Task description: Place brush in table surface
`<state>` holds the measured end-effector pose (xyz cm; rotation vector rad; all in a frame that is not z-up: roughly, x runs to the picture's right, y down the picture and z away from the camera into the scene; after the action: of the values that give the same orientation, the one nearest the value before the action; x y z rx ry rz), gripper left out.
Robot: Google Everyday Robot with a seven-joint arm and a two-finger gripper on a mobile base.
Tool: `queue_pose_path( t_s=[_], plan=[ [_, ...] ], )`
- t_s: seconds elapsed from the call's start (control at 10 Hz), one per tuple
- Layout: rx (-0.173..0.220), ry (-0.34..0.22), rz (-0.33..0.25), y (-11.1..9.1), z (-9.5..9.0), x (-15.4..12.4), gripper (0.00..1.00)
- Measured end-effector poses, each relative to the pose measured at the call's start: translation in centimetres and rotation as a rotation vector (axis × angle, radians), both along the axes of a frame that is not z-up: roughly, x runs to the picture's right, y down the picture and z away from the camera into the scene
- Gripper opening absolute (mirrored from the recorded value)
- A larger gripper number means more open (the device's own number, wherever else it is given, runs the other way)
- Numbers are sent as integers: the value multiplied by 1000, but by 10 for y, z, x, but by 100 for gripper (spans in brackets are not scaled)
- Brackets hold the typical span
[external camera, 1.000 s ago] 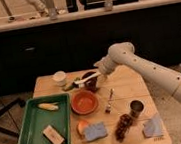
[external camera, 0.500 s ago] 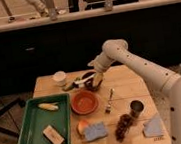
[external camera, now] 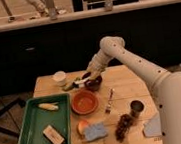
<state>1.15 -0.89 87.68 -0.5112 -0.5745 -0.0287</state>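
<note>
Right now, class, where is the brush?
In the camera view, the brush is near the far edge of the table, between the white cup and the dark bowl, with the hand at its bowl-side end.

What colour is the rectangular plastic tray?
Green tray, camera view; end effector at the round dark bowl.

brush (external camera: 78, 82): cream-white handle
table surface (external camera: 131, 88): light tan planks
gripper (external camera: 90, 76): cream-white, over the far dark bowl (external camera: 95, 83)
tray (external camera: 29, 141): green, near left
middle bowl (external camera: 84, 102): orange-red
</note>
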Motion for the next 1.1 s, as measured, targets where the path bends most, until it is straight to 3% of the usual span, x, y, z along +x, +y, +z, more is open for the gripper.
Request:
queue_pose_path(
  t_s=[0.3,1.1],
  plan=[
    [-20,-6,-16,2,7,1,62],
    [-73,-4,-35,12,30,1,62]
  ],
)
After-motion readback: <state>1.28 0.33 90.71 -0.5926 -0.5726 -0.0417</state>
